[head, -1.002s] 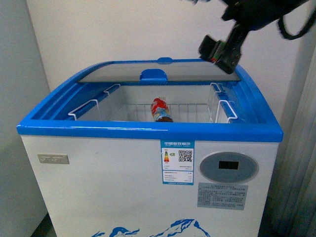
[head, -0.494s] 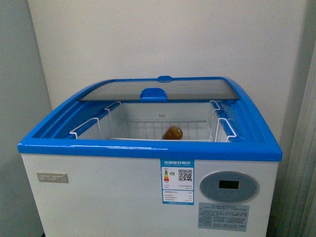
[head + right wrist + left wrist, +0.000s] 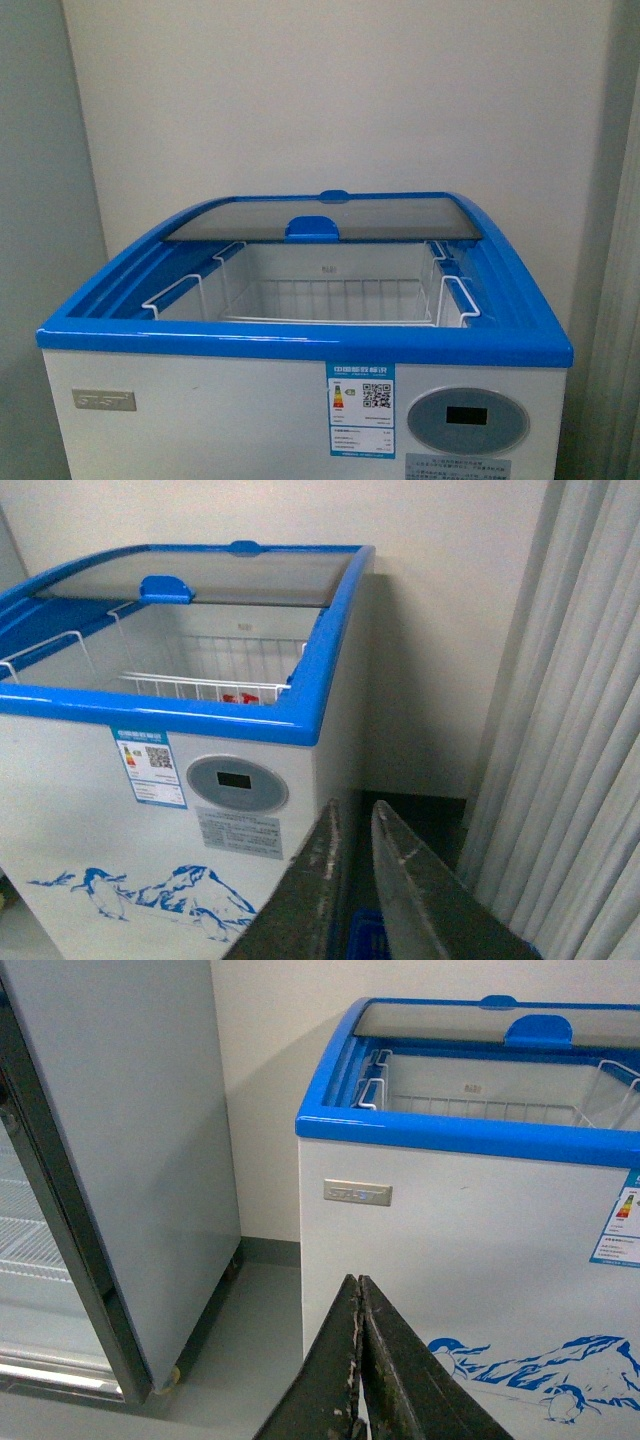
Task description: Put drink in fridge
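- While the fridge (image 3: 300, 400) stood with its curved glass lid (image 3: 325, 218) slid back toward the wall, its front half lay open, and the white wire basket (image 3: 320, 300) hung inside just below the blue rim (image 3: 300, 342).
- From the front view, no bottle showed in the basket; the rim hid the basket's near floor.
- From the right wrist view, a small patch of red (image 3: 238, 698) showed through the basket's front wires, just under the fridge rim; this may have been the drink's cap or label, but it was too small to tell for sure.
- An energy label (image 3: 361, 396) and a grey oval display panel (image 3: 467, 421) sat on the fridge's front wall below the rim, with a small nameplate (image 3: 104, 400) toward the opposite corner.
- Left gripper (image 3: 360, 1360): its two dark fingers met along their length, clenched on nothing, hanging in front of the fridge's lower front wall near the penguin-and-mountain decal (image 3: 540, 1370).
- Beside the fridge, on that same side, stood a tall grey cabinet (image 3: 130, 1140) with a gap of floor between them.
- Right gripper (image 3: 350, 880): its fingers stood slightly apart with a narrow slit between them, holding nothing, near the fridge's front corner on the curtain (image 3: 570, 730) side.
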Motion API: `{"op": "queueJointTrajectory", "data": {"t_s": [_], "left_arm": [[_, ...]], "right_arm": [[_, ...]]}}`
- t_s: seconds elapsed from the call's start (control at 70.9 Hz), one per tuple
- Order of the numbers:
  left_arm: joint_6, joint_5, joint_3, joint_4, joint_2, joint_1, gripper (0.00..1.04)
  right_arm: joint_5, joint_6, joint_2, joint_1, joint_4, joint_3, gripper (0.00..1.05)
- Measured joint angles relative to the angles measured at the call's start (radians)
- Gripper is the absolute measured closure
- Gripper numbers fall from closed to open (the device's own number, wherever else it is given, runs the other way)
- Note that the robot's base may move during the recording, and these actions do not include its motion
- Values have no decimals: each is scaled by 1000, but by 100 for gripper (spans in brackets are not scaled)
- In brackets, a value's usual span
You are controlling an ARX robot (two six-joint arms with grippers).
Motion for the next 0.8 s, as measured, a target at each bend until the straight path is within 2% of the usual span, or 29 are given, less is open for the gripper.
{"op": "queueJointTrajectory", "data": {"t_s": [0.056,0.804], "left_arm": [[0,0,0,0,0,0,102],[0,0,0,0,0,0,102]], "right_arm": [[0,-3,-16,0,11,-26,102],[-2,-5,-141,-2,62,-202,102]]}}
